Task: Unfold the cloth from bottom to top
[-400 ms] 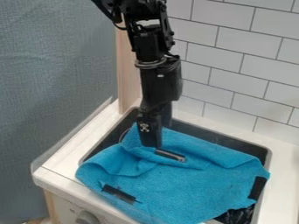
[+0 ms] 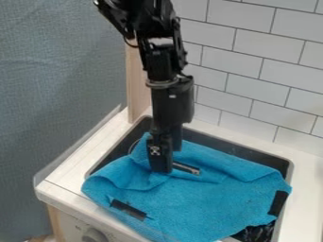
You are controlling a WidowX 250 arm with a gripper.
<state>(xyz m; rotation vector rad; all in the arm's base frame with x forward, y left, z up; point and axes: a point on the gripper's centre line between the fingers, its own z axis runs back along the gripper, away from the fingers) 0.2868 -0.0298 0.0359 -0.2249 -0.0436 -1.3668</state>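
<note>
Camera view: tool [image 2: 165, 164] is hanging at cloth [image 2: 202, 203], its grip undeterminable; any shallow pinch is risking slippage, leaving folds closed.

Matt, nubbly and soft-napped all over the blue cloth [image 2: 202, 203]. Smooth with a faint sheen across the white wall tiles [image 2: 259, 52]. Pale, smooth wood in the upright post [image 2: 139, 80]. Smooth and plastic-looking on the black gripper [image 2: 163, 166]. Dull and dark along the sink [image 2: 233, 149].
</note>
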